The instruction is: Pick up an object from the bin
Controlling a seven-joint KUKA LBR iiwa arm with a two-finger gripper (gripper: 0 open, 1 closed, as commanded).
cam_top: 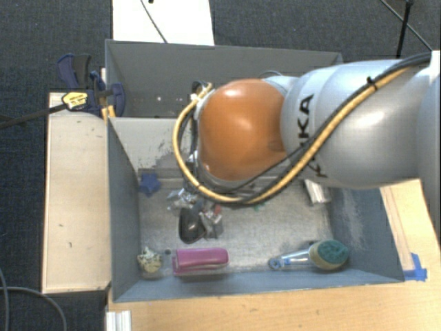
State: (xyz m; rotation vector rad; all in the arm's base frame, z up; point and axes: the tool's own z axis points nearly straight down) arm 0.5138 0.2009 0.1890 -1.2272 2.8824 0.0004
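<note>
The arm (372, 123) reaches in from the right and covers much of the bin (127, 205). Its orange cover (238, 129) hangs over the bin's middle, with a yellow cable (180, 143) looped round it. Under the cover's lower left edge the gripper (195, 204) points down at the floor, left of centre. How far open it is I cannot tell, nor whether it has hold of anything. Right below it, touching or nearly so, lies a dark lump (190, 227), the thing nearest the tool. Just in front of that, by the near wall, lies a pink block (200, 259). A brush (318, 255) with a green round head and blue handle lies near the front right. A white piece (316, 194) shows under the arm at right. A blue scrap (149, 183) lies by the left wall, and a pale lump (149, 261) sits in the front left corner.
</note>
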